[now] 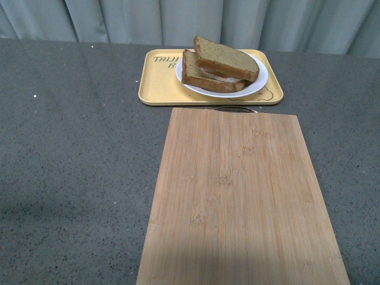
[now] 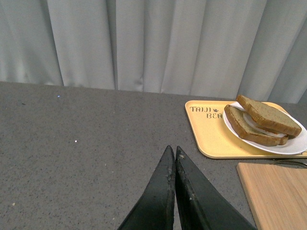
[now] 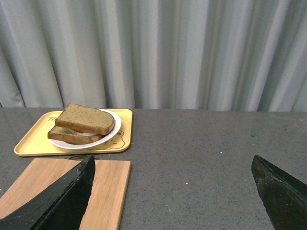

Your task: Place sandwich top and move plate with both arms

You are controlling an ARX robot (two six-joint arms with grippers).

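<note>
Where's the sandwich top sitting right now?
In the front view the sandwich top lies far back, right of centre, tilted on the lower slice on the plate, inside the yellow tray beyond the cutting board.

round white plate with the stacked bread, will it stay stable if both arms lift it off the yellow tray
Probably rigid: the round white plate looks hard and shallow. The top tan bread slice sits askew on the lower slice, so tilting may slide it off. Smooth rim might slip.

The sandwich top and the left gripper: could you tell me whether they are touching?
Apart. In the left wrist view the left gripper, fingers shut, sits over bare tabletop, while the sandwich top lies across the sandwich on the plate, well beyond it.
</note>
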